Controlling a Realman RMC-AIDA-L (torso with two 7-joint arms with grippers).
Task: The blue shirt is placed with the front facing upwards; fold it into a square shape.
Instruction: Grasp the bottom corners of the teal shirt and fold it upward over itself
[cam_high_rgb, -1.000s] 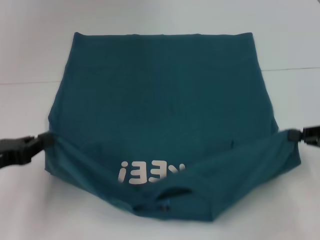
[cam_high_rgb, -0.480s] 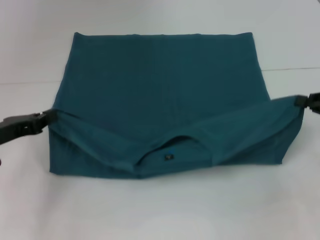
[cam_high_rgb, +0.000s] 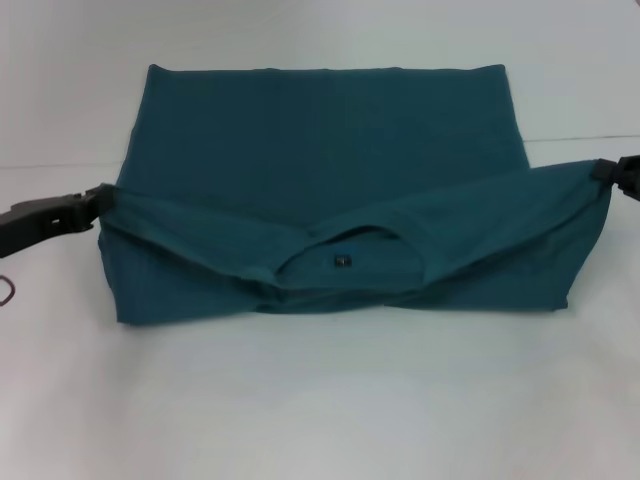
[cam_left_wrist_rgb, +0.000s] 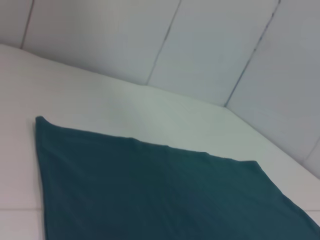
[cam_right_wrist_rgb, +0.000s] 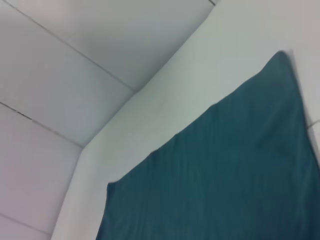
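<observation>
The blue shirt (cam_high_rgb: 320, 150) lies spread on the white table, its near part lifted and doubled back over the rest. The round collar with its small dark label (cam_high_rgb: 343, 260) faces up in the fold's middle. My left gripper (cam_high_rgb: 100, 200) is shut on the shirt's left corner, level with the fold. At the right edge of the head view my right gripper (cam_high_rgb: 612, 172) is shut on the right corner, held a little higher. Both wrist views show flat teal cloth (cam_left_wrist_rgb: 150, 195) (cam_right_wrist_rgb: 225, 175) stretching away over the table.
The white table (cam_high_rgb: 320, 400) runs around the shirt on all sides. White wall panels (cam_left_wrist_rgb: 200, 45) rise behind the far edge. A thin dark cable loop (cam_high_rgb: 6, 290) shows at the left edge near my left arm.
Both grippers carried the shirt's near edge away from me. The cream print has vanished under the fold, and the collar now sits farther over the shirt's body.
</observation>
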